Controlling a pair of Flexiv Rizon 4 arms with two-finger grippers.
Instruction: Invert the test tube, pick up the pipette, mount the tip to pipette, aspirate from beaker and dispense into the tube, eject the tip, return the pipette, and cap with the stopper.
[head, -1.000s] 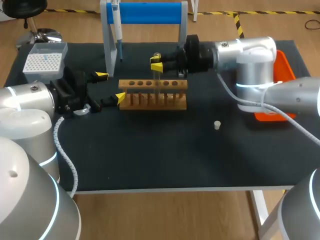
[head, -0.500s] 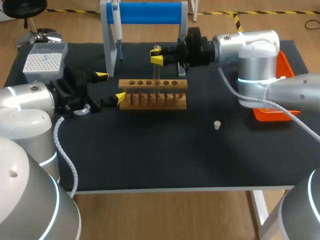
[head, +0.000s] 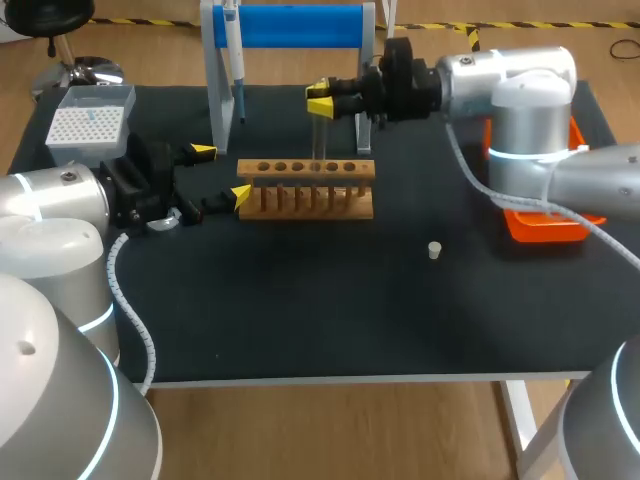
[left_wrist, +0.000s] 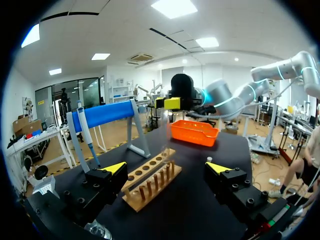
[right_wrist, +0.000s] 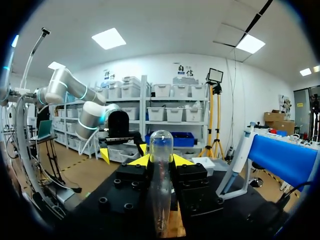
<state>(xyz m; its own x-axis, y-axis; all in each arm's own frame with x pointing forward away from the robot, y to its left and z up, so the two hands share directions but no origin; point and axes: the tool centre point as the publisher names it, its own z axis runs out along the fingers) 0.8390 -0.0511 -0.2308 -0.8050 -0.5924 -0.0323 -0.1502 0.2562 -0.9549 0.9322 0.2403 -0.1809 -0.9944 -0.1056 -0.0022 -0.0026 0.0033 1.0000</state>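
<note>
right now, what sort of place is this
Probably a lab bench set up for liquid handling: a test tube, a wooden rack for tubes, and a pipette hanging from a blue stand.

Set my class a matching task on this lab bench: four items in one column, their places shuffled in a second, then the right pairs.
Items
1 test tube
2 pipette
3 stopper
4 tip box

Places
A hanging on the blue stand
B lying alone on the table
C clamped in the right gripper
D at the table's far left corner

Pairs: 1-C, 2-A, 3-B, 4-D
</note>
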